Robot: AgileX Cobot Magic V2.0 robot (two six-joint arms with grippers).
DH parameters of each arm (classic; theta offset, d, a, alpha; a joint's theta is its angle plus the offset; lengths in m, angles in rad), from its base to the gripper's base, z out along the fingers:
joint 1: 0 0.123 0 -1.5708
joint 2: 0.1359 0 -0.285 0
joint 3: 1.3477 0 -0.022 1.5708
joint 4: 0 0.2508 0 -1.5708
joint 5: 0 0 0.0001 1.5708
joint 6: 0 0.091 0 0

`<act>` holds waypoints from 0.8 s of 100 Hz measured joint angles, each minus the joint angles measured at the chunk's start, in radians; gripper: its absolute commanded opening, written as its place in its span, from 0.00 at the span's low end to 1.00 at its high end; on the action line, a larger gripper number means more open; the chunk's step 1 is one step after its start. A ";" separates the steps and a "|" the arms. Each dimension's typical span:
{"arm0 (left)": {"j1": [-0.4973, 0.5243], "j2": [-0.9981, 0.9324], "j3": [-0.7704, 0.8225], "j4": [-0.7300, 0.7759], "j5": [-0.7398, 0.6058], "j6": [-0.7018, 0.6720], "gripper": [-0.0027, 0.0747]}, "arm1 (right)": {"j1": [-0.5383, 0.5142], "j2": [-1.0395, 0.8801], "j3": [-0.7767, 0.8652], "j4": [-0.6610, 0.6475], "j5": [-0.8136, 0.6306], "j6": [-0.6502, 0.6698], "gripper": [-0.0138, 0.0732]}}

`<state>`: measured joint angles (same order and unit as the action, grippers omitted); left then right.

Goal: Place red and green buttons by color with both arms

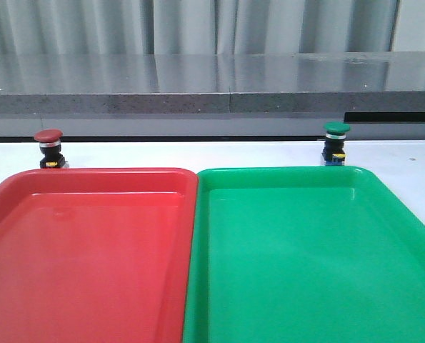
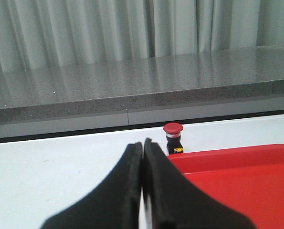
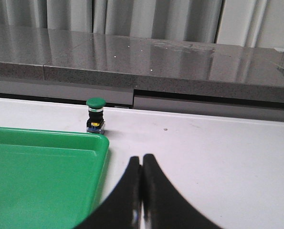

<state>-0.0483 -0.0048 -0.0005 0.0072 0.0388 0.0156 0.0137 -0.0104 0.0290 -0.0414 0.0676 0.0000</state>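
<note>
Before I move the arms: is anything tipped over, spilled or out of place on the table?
Nothing stands out. The red button stands upright on the table behind the red tray, and the green button stands upright behind the green tray. Both trays hold nothing. Both grippers' jaws are shut with nothing in them.

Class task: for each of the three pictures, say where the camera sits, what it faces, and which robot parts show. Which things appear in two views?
Front view: looks forward over the table at the red tray and green tray; no robot part shows.
Left wrist view: on the left arm, facing the red button; shut left gripper shows.
Right wrist view: on the right arm, facing the green button; shut right gripper shows.
Shared: each button and its tray also appear in front.
</note>
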 measured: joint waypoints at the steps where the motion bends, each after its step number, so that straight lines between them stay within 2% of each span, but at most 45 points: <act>1: 0.000 0.000 0.000 0.000 0.000 0.000 0.01 | 0.000 0.000 0.000 0.000 0.000 0.000 0.08; 61: 0.000 0.000 -0.007 -0.037 0.006 0.000 0.01 | 0.000 0.000 0.000 0.000 0.000 0.000 0.08; 80: 0.000 0.077 -0.154 -0.046 0.113 0.000 0.01 | 0.000 0.000 0.000 0.000 0.000 0.000 0.08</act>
<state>-0.0483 0.0720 -0.1547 -0.0390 0.1515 0.0156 0.0137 -0.0104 0.0290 -0.0414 0.0676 0.0000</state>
